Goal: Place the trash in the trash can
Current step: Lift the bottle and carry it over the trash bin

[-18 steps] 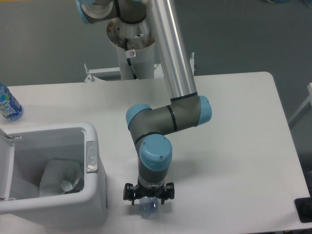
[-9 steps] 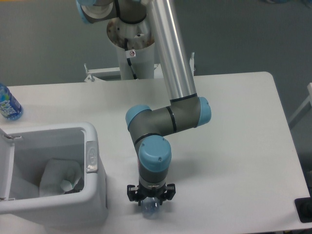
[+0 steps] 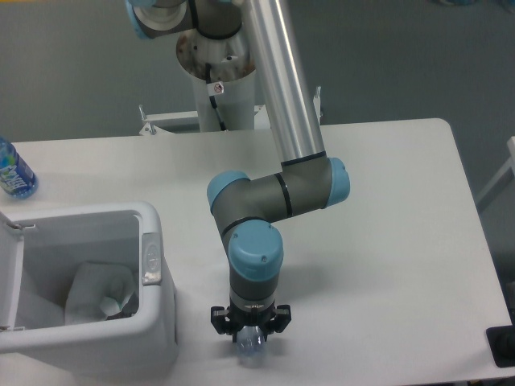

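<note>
My gripper points straight down near the table's front edge, its fingers showing below the blue wrist. Directly below it a clear plastic bottle with a bluish tint shows as a small blob. I cannot see whether the fingers are closed on it. The white trash can stands at the front left, to the left of the gripper, with its lid swung open. A white crumpled packet lies inside it.
A stouter blue-labelled bottle stands at the table's far left edge, behind the bin. The arm's elbow hangs over the table's middle. The robot's base column rises behind the table. A dark object sits off the front right corner.
The wrist and gripper have shifted slightly right over the bottle. The bottle blob has stayed under the gripper. Nothing in the bin has moved.
</note>
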Motion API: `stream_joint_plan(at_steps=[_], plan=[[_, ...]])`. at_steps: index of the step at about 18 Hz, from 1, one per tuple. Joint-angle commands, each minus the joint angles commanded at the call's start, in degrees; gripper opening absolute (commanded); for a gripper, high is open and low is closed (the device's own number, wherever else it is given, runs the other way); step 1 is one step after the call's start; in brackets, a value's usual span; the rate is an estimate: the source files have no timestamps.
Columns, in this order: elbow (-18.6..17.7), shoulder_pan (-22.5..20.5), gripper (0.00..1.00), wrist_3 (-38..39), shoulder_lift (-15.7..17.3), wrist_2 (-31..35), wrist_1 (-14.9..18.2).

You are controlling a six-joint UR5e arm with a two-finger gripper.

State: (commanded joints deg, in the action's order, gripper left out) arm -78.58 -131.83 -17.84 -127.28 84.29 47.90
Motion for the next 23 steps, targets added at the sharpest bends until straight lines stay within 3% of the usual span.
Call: stream_joint_plan(at_steps=[5, 8, 12, 14, 18, 23], plan=[[5.71, -4.31, 0.6, 1.23, 6.24, -0.62, -0.7], [8.0, -5.63, 0.6, 4.39, 8.44, -1.58, -0.7], [14.85, -6.33, 0.6, 11.06, 9.33, -3.34, -1.49], [15.65, -5.9, 0.6, 11.69, 10.73, -3.78, -2.1], [15.66, -3.09, 0.6, 15.29, 13.19, -5.63, -10.53], [15.66, 2.01, 0.6, 15.29, 14.16, -5.63, -15.63]])
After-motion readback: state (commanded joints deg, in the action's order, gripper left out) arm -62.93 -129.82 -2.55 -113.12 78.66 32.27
